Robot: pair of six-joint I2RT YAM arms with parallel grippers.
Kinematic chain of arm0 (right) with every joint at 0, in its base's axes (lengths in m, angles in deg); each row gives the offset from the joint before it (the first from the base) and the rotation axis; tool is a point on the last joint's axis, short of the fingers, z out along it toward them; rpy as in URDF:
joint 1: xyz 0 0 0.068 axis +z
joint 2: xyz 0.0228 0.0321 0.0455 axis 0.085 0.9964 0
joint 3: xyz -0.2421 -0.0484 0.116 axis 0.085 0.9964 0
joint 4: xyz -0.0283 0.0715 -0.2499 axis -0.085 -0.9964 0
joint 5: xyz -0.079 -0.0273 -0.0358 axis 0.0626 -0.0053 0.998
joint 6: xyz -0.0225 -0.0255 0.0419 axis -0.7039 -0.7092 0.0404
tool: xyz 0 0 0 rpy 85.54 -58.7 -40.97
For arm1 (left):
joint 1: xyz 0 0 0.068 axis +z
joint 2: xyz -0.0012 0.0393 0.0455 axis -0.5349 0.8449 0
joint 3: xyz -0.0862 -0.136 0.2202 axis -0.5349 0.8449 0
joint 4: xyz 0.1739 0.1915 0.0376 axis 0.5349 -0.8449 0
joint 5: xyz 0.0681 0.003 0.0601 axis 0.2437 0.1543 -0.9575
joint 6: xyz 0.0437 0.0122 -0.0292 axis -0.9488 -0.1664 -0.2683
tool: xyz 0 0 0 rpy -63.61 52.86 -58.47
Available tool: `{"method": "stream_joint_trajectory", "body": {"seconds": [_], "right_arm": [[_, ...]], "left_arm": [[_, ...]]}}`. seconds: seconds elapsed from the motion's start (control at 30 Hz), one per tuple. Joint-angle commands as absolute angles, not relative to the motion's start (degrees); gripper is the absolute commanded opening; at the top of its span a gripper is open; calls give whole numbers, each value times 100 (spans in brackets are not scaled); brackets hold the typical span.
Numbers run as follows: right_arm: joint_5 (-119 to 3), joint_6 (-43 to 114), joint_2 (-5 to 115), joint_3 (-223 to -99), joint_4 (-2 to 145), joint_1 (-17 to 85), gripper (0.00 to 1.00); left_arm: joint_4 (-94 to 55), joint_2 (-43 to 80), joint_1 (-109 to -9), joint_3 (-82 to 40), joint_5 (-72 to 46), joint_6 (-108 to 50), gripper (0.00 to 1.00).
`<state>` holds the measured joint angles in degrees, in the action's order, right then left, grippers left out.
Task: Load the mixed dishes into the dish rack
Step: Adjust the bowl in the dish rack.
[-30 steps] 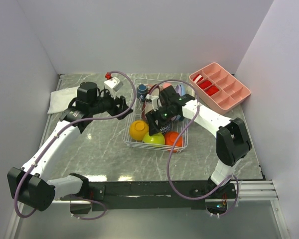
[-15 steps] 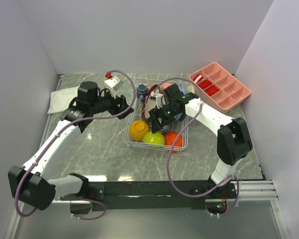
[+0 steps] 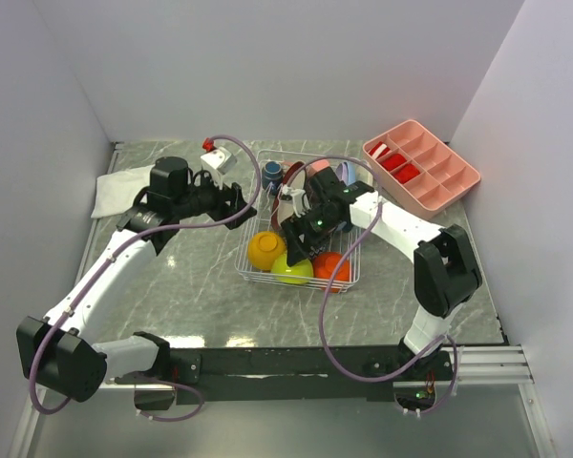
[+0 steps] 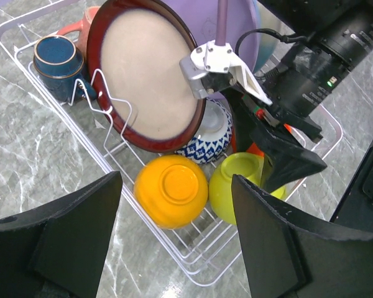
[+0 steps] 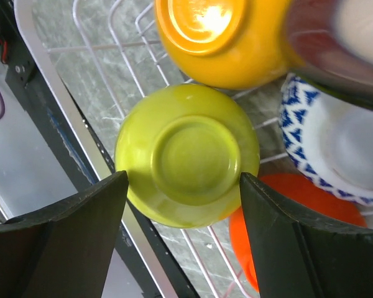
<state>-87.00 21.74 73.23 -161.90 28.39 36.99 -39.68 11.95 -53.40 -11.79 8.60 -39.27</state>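
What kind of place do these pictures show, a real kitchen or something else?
Probably a robot test cell, not a kitchen: plain white walls enclose a marble-patterned table, two arms are bolted to a black rail, and a white wire dish rack holds bowls.

No lettering, label, brand, number or sign can be read in any of the views; any markings are too small or too blurred to make out.
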Motion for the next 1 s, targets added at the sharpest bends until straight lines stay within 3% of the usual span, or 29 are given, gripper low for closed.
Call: {"method": "stream_joint_trajectory", "body": {"seconds": [0.0, 0.3, 0.57, 0.63, 0.77, 0.97], "right_arm": [[-8677, 2072, 7332, -16221, 2792, 3871, 80], [-8756, 2239, 7649, -16511, 2889, 3854, 75], [-8765, 2494, 7746, -16643, 2986, 3854, 80], [-8931, 2625, 7798, -16652, 3021, 3827, 77], [-9046, 2618, 7869, -16669, 3056, 3783, 62], [-8984, 2547, 7886, -16661, 3074, 3766, 50]], "left_arm": [[-3717, 1114, -5317, -1097, 950, -3835, 77], [-3822, 973, -5299, -1036, 914, -3897, 77], [-3743, 955, -5255, -956, 976, -3853, 77], [-3743, 964, -5255, -965, 985, -3835, 77], [-3769, 1008, -5255, -1009, 1020, -3844, 77], [-3708, 1043, -5255, -1009, 1055, -3809, 77]]}}
